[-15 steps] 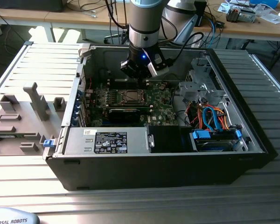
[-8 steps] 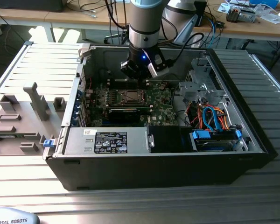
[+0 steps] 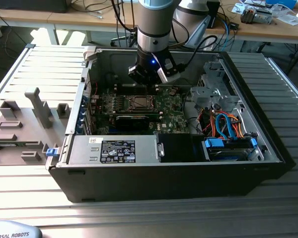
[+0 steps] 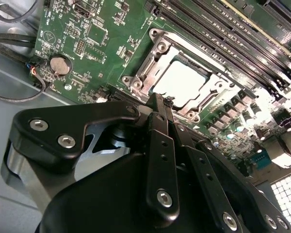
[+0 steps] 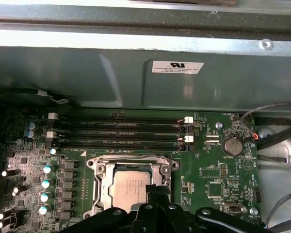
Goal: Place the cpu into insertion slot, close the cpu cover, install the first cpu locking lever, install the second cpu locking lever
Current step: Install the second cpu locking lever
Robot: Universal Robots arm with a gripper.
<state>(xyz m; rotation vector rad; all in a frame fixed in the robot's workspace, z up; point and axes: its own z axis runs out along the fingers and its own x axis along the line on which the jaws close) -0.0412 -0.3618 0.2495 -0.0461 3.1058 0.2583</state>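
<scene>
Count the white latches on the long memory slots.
4, in the first wrist view: two white latches at one end of the memory slots, two at the other end.

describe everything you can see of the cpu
The cpu is a flat square chip with a dull silver-grey metal top bearing faint print. It lies level in the slot on the green board, framed by the silvery cover, which looks closed around it. The gripper hangs just above its edge; contact can't be told.
</scene>
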